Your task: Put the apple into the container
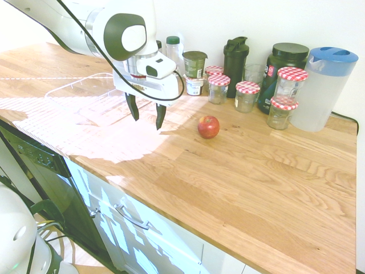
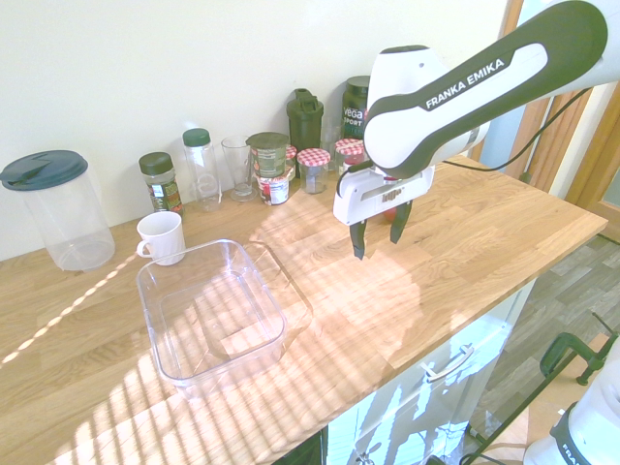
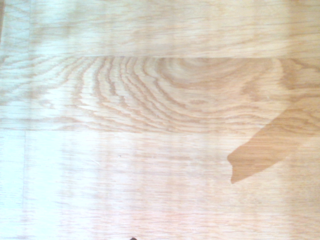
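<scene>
We worked at a wooden kitchen countertop (image 1: 239,171) lit by strong striped sunlight, with a row of jars (image 1: 247,95), bottles and a blue-lidded pitcher (image 1: 323,88) standing against the wall. The gripper (image 1: 146,115) hung above bare wood, fingers apart and holding nothing; the wrist view showed only wood grain and a shadow, no object. The apple (image 1: 209,127) rested on the countertop near the gripper, on the side toward the jars, clearly not between the fingers. In the second exterior view the arm hid nearly all of it. The container (image 2: 211,312) sat empty on the gripper's opposite side, well apart from the apple, with a white cup (image 2: 162,236) just beside its far rim. We judged the task to be at the approach step, with no grasp made. The next move called for shifting the gripper sideways until it stood over the apple, then lowering with the fingers spread wide enough to straddle the round fruit before closing.
</scene>
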You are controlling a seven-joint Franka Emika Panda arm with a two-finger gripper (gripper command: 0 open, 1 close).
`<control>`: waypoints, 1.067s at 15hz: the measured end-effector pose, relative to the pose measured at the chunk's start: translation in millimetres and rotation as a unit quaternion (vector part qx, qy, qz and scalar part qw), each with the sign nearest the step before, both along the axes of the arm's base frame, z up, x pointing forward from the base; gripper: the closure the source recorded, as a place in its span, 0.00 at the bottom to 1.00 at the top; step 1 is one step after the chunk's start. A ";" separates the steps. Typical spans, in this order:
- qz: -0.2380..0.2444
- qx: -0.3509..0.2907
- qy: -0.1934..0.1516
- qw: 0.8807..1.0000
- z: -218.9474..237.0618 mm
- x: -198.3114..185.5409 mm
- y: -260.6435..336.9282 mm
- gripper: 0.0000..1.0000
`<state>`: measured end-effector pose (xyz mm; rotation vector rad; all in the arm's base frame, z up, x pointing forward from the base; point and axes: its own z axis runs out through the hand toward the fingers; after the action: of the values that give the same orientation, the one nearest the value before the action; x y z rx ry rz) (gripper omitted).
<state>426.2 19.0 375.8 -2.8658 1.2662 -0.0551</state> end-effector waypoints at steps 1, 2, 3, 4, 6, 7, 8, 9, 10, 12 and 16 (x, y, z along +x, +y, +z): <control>0.001 -0.001 0.001 1.000 -0.6 0.1 -0.2 0.00; 0.002 0.000 -0.001 1.000 0.6 1.1 -1.0 0.00; 0.000 0.001 -0.009 1.000 7.8 5.6 -2.9 0.00; -0.003 0.002 -0.021 1.000 20.7 13.3 -7.4 0.00; -0.003 -0.004 -0.041 0.999 53.6 33.4 -32.0 0.00; 0.001 -0.008 -0.045 0.999 67.5 44.5 -50.7 0.00; 0.007 -0.012 -0.045 0.999 75.4 55.1 -68.9 0.00; 0.016 -0.017 -0.042 0.999 77.9 65.6 -84.1 0.00; 0.025 -0.023 -0.034 0.999 75.3 75.8 -95.0 0.00; 0.035 -0.029 -0.013 0.999 60.1 91.5 -111.4 0.00; 0.034 -0.047 0.022 0.998 30.0 99.8 -142.3 0.00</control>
<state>526.0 -123.2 405.7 -3.0042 1.2040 -0.0516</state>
